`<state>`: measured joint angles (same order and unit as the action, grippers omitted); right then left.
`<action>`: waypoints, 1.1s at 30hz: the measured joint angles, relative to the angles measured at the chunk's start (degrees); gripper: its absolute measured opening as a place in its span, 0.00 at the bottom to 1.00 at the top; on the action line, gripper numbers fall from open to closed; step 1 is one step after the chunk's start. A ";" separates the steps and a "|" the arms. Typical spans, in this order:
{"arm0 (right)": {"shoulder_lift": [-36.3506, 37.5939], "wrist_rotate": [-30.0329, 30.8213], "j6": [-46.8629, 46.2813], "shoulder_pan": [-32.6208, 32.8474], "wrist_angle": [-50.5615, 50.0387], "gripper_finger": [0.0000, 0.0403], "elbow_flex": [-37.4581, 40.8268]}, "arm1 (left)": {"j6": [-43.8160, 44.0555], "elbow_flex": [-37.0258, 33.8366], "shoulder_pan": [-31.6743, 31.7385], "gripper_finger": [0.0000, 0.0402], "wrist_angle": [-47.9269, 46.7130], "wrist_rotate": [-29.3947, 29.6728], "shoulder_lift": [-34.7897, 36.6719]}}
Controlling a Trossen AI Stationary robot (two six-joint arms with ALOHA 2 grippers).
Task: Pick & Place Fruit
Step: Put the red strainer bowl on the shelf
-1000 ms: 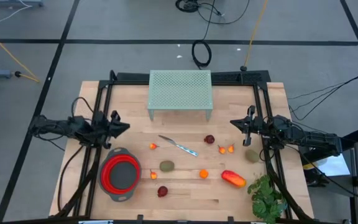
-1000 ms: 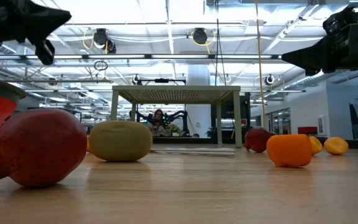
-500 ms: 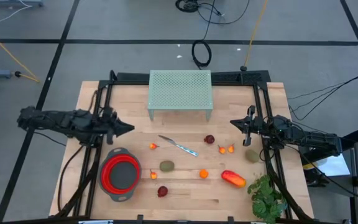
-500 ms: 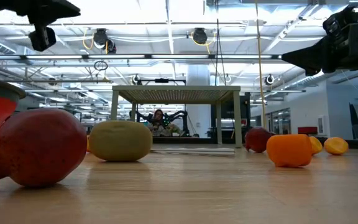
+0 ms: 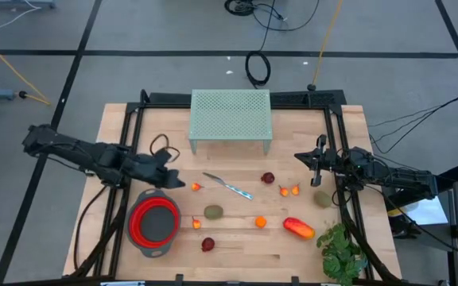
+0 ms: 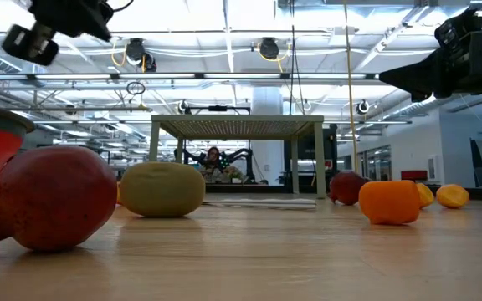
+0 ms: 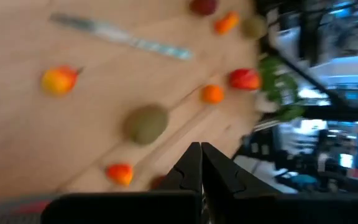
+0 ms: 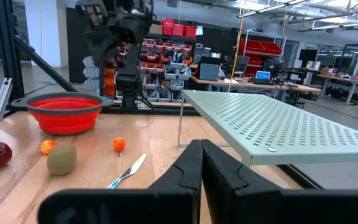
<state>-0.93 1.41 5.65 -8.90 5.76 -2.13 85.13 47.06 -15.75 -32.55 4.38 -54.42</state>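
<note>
Mostly blurred fruit [image 7: 146,124], bowl [image 7: 17,202] cut off

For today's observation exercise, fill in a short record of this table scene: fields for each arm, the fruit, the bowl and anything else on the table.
left gripper: fingers shut, holding nothing, above the table just beyond the red bowl
right gripper: fingers shut, empty, waiting at the table's right side
fruit: all loose on the wood, among them an olive-brown oval, a dark red round piece and a long red-orange piece
bowl contents: none visible
other items: silver knife, green perforated stand, leafy plant
</note>
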 joint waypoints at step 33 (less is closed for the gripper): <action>0.00 0.01 -0.01 0.00 0.00 0.00 0.02 | 39.04 12.27 -34.81 0.01 -42.88 -16.83 -13.89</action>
<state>-0.93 1.42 5.64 -8.90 5.76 -2.11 124.17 59.33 -50.56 -75.43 -12.45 -68.31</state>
